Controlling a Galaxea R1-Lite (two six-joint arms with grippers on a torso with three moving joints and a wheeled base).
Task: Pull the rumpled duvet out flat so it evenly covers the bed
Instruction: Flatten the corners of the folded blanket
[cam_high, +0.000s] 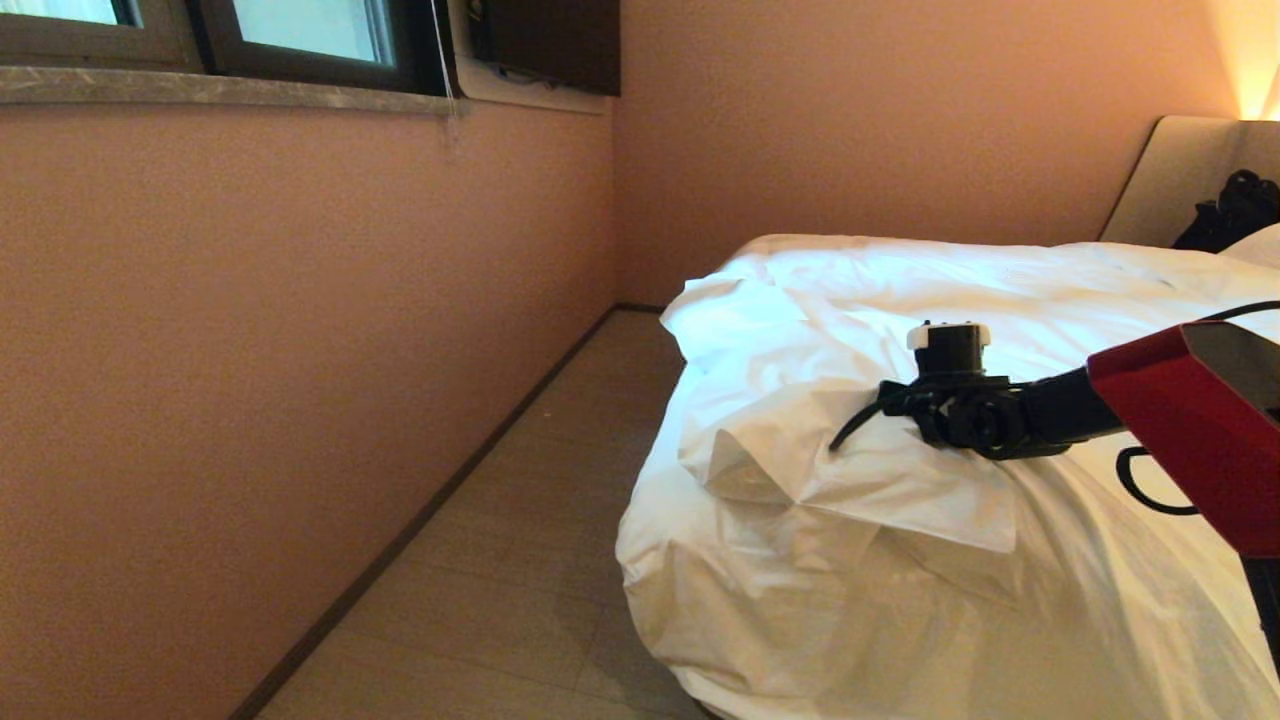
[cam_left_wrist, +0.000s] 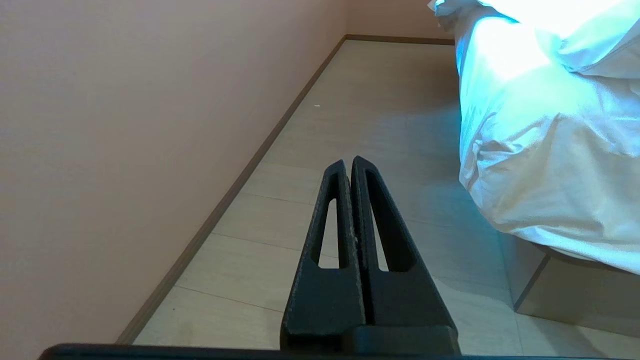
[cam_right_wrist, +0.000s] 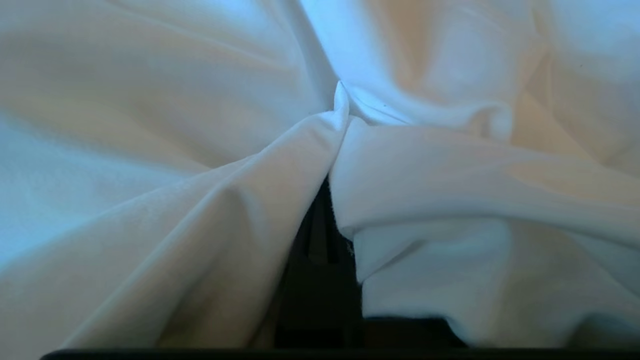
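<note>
Head view shows the thick, puffy white duvet in its wrinkled cotton cover (cam_high: 900, 330) heaped over the near left corner of the wide low bed with the beige padded headboard (cam_high: 1165, 180), a folded-back flap lying on top near the foot and the side spilling down toward the pale tiled floor (cam_high: 520, 560). The black right gripper (cam_high: 845, 430) reaches in from the right on its red-cased arm and sits low on that flap, presumably because the bunched corner is the part that must be drawn out for even cover. Right wrist view explains the hold: cloth (cam_right_wrist: 320, 150) gathers into a tight pucker with folds radiating from it, swallowing the dark fingers (cam_right_wrist: 315, 235), so the jaws are clamped on a pinch of the cover, a grip that should let the arm drag the whole corner rather than slide over it. Left wrist view shows the black left gripper (cam_left_wrist: 348, 162) with its two fingers pressed together and empty, hanging over the floor beside the bed, parked clear of the work, since one arm seems enough for this pull.
</note>
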